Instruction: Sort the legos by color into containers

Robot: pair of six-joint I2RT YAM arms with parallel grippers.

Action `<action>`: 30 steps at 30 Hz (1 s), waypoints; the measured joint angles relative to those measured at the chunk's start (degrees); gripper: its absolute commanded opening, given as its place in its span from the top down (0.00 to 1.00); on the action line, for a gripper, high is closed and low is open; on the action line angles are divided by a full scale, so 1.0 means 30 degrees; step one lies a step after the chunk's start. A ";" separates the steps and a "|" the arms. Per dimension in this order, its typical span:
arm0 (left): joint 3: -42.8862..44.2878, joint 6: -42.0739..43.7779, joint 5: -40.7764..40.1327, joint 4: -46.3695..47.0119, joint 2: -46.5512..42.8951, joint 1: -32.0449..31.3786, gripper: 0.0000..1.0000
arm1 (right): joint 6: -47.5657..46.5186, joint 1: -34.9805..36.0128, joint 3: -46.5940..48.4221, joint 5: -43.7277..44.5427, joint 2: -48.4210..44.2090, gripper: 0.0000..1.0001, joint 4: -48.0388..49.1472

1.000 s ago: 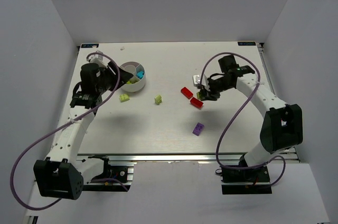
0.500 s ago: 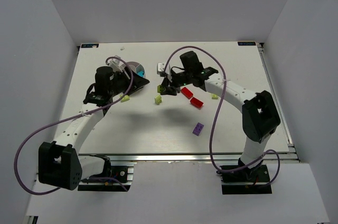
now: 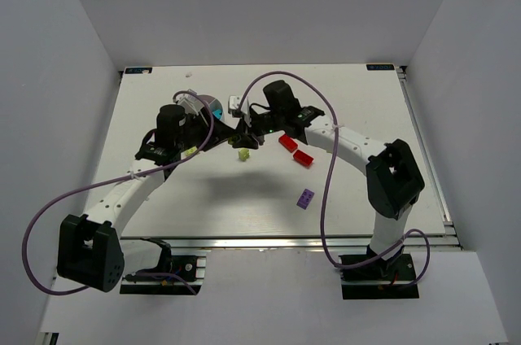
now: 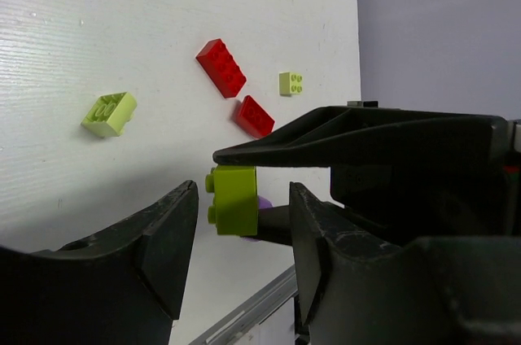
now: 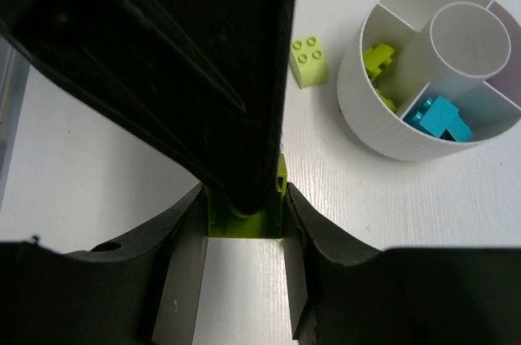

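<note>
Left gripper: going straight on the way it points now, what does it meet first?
Likely the lime-green brick held by the right gripper, dead ahead between the open left gripper's fingers; how close is unclear.

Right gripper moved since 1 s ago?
Yes. The right gripper, holding a lime brick, swung left: from just right of the two red bricks to left of them.

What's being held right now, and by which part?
The right gripper pinches a lime-green lego by two opposite sides. The left gripper is open, with its fingers either side of the lego but not clamped on it.
</note>
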 measured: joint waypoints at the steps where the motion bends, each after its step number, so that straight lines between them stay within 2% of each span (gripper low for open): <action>1: 0.0000 0.0044 -0.0044 -0.0051 -0.0007 -0.0029 0.43 | 0.0095 0.0124 0.0000 0.0029 0.0000 1.00 0.0124; 9: -0.0058 0.0211 -0.0408 -0.0248 -0.0066 -0.0204 0.52 | 0.0510 0.0525 -0.0124 0.0532 -0.0124 1.00 0.0517; 19: -0.0379 0.0372 -0.0233 -0.0911 -0.0823 -0.0605 0.53 | 0.0991 0.0627 -0.1071 0.0874 -0.0947 1.00 0.1297; 23: -0.0466 0.0415 -0.0168 -0.1137 -0.0998 -0.0656 0.63 | 0.1137 0.0736 -0.1603 0.0954 -0.1362 0.98 0.1632; 24: -0.0466 0.0415 -0.0131 -0.1158 -0.1035 -0.0663 0.69 | 0.1137 0.0758 -0.1712 0.1056 -0.1472 0.88 0.1676; 26: -0.0466 0.0423 -0.0109 -0.1166 -0.1107 -0.0685 0.76 | 0.1129 0.0794 -0.1953 0.1151 -0.1676 0.69 0.1807; 27: -0.0466 0.0408 -0.0095 -0.1188 -0.1137 -0.0721 0.80 | 0.1129 0.0809 -0.2040 0.1188 -0.1770 0.50 0.1821; 28: -0.0459 0.0401 -0.0095 -0.1195 -0.1173 -0.0750 0.82 | 0.1158 0.0823 -0.2171 0.1239 -0.1872 0.36 0.1902; 29: -0.0459 0.0415 -0.0138 -0.1224 -0.1202 -0.0750 0.84 | 0.1122 0.0831 -0.2302 0.1224 -0.1982 0.11 0.1938; 30: -0.0452 0.0423 -0.0248 -0.1282 -0.1217 -0.0750 0.87 | 0.1253 0.0845 -0.2404 0.1231 -0.2069 0.11 0.1953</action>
